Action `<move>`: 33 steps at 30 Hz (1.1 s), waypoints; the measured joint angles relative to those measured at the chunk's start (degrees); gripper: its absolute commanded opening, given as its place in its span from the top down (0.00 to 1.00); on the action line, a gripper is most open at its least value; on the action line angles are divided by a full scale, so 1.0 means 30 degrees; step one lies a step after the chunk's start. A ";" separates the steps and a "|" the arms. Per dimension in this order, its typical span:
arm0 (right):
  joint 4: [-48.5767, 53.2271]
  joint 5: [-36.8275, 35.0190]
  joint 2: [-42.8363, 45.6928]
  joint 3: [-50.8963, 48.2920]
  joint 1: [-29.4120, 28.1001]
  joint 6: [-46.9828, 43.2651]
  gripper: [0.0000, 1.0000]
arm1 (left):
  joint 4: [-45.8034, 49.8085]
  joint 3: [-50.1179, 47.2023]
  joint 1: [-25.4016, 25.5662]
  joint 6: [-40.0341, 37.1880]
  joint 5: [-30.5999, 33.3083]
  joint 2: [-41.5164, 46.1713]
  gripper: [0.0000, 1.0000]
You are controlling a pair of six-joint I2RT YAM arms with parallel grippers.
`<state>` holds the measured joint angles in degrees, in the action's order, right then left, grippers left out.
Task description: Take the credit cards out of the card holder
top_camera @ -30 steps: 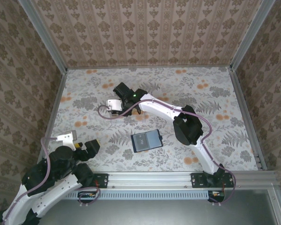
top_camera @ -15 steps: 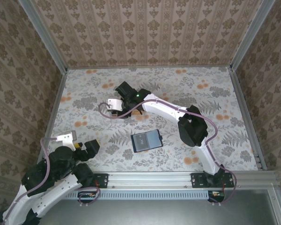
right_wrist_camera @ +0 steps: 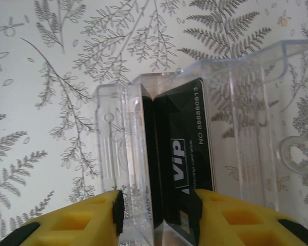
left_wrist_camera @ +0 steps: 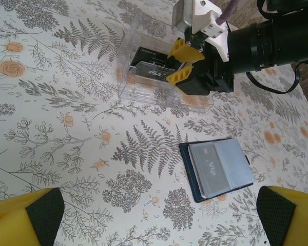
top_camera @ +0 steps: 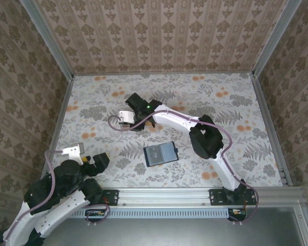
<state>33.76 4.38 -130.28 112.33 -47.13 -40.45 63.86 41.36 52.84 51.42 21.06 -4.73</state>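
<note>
Ground: table (top_camera: 236,102) covered in a fern-and-flower print. Wallpapered walls (top_camera: 159,36) stand on three sides, and a metal rail (top_camera: 164,195) runs along the near edge.
Task item: card holder (top_camera: 160,154) lies open and flat near the table's middle, toward the near edge. Its greyish-blue panels face up inside a navy rim.
In the holder: grey card (left_wrist_camera: 208,166) marked VIP sits in one panel. The other panel is plain grey-blue.
Other container: clear box (left_wrist_camera: 143,72) sits farther out and to the left, well apart from the card holder.
In the box: black card (right_wrist_camera: 182,169), marked VIP with a number line along one edge, sits beside an inner wall. Cannot tell whether it is upright or tilted.
In the way: right arm (top_camera: 177,120) reaches in from the near right corner and passes just right of the card holder, with its wrist at the box.
Right gripper: right gripper (left_wrist_camera: 178,62) is at one end of the clear box, jaws partway apart. One yellow finger stands on each side of the box wall and the black card. Cannot tell whether they press on either.
Left gripper: left gripper (left_wrist_camera: 158,218) sits at the near left, jaws spread wide and holding nothing. The card holder and the box lie ahead of it.
</note>
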 measured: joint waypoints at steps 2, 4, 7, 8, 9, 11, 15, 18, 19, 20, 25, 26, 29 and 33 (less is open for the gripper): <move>-0.0372 -0.0437 0.0000 0.0000 -0.0015 0.0095 0.58 | 0.0000 0.0000 0.0000 0.0000 0.0000 0.0000 0.00; -0.0874 -0.0998 0.0000 0.0000 -0.0036 0.0211 0.58 | 0.0000 0.0000 0.0000 0.0000 0.0000 0.0000 0.00; -0.1508 -0.1829 0.0000 0.0029 -0.0036 0.0321 0.59 | 0.0000 0.0000 0.0000 0.0000 0.0000 0.0000 0.00; -0.1661 -0.2076 0.0000 0.0029 -0.0036 0.0423 0.59 | 0.0000 0.0000 0.0000 0.0000 0.0000 0.0000 0.00; -0.1807 -0.2361 0.0000 0.0036 -0.0036 0.0488 0.59 | 0.0000 0.0000 0.0000 0.0000 0.0000 0.0000 0.00; -0.2018 -0.2718 0.0000 0.0036 -0.0036 0.0568 0.59 | 0.0000 0.0000 0.0000 0.0000 0.0000 0.0000 0.00; -0.2339 -0.3519 -0.0044 0.0124 -0.0036 0.0641 0.59 | 0.0000 0.0000 0.0000 0.0000 0.0000 0.0000 0.00; -0.2521 -0.3934 -0.0138 0.0204 -0.0036 0.0692 0.59 | 0.0000 0.0000 0.0000 0.0000 0.0007 0.0000 0.00; -0.2543 -0.4000 -0.0146 0.0204 -0.0036 0.0721 0.59 | 0.0000 0.0000 0.0000 0.0000 0.0000 0.0000 0.00; -0.2586 -0.4044 -0.0146 0.0197 -0.0036 0.0794 0.59 | 0.0000 0.0000 0.0000 0.0000 0.0000 0.0000 0.00; -0.3614 -0.4036 0.0306 -0.0860 -0.0036 0.1603 0.59 | -0.0007 -0.0029 0.0000 -0.0007 0.0000 0.0000 0.00; -0.3993 -0.3985 0.0765 -0.1654 -0.0036 0.1953 0.59 | -0.0022 -0.0036 0.0000 -0.0007 -0.0007 -0.0015 0.00; -0.4677 -0.3803 0.2623 -0.3985 -0.0029 0.3220 0.60 | -0.0306 -0.0153 0.0000 -0.0015 -0.0095 -0.0313 0.01; -0.5428 -0.3701 0.5785 -0.6630 0.0044 0.5982 0.60 | -0.1617 -0.0947 0.0000 -0.0015 -0.0736 -0.2135 0.04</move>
<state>17.47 -6.72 -112.92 92.44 -47.00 -22.50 59.00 38.52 52.84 51.37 18.85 -11.14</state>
